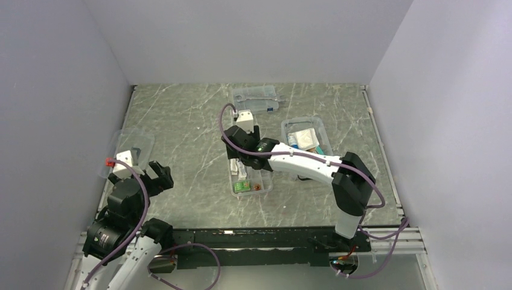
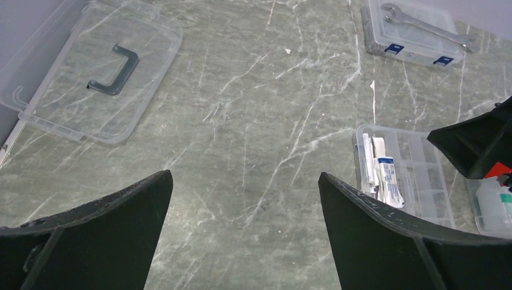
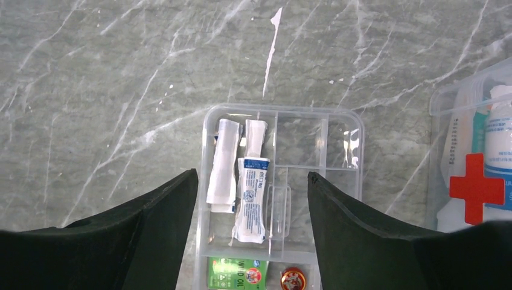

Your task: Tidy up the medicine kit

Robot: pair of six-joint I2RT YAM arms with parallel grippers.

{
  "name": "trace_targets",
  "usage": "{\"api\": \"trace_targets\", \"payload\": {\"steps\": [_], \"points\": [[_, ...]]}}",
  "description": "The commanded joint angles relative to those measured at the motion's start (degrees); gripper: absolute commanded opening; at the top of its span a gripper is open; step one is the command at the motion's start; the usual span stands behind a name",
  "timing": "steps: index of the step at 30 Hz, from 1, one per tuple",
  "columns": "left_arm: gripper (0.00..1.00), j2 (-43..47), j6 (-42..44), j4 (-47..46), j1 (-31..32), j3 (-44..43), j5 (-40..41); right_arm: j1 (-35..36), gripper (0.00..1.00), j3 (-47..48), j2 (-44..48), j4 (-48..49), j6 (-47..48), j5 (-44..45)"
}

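Observation:
The clear divided tray (image 1: 266, 186) lies mid-table; in the right wrist view it (image 3: 302, 142) holds several white packets (image 3: 220, 166), a green oil packet (image 3: 234, 275) and a small red tin (image 3: 294, 280). My right gripper (image 1: 239, 163) hovers open and empty just above it (image 3: 252, 175). The clear box with the red cross (image 3: 477, 187) stands right of the tray (image 1: 323, 128), with bottles inside. The black-handled lid (image 2: 115, 69) lies flat at the far left (image 1: 130, 148). My left gripper (image 2: 244, 175) is open and empty over bare table (image 1: 160, 173).
A flatter clear case with blue latches and a metal wrench (image 2: 416, 33) sits at the back centre (image 1: 256, 98). Grey walls close the table on three sides. The right arm (image 1: 308, 163) reaches across the middle of the marble table.

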State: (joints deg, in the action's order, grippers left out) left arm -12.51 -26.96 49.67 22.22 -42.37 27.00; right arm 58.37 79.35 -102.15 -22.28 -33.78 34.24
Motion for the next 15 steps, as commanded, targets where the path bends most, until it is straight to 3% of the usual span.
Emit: {"api": "trace_targets", "payload": {"steps": [1, 9, 15], "points": [[0.99, -1.61, 0.94, -2.71, 0.19, -0.17, -1.31, -1.22, 0.66, -1.44, 2.48, -2.57, 0.32, -3.94], [0.99, -3.67, 1.13, -3.19, 0.15, -0.11, -1.40, -1.59, 0.54, -4.84, 2.20, -1.69, -1.55, -7.41], [0.99, -12.08, 0.21, -1.08, 0.19, -2.39, -0.90, -1.55, 0.53, -7.23, 3.93, 0.23, -0.66, -8.20]]}}
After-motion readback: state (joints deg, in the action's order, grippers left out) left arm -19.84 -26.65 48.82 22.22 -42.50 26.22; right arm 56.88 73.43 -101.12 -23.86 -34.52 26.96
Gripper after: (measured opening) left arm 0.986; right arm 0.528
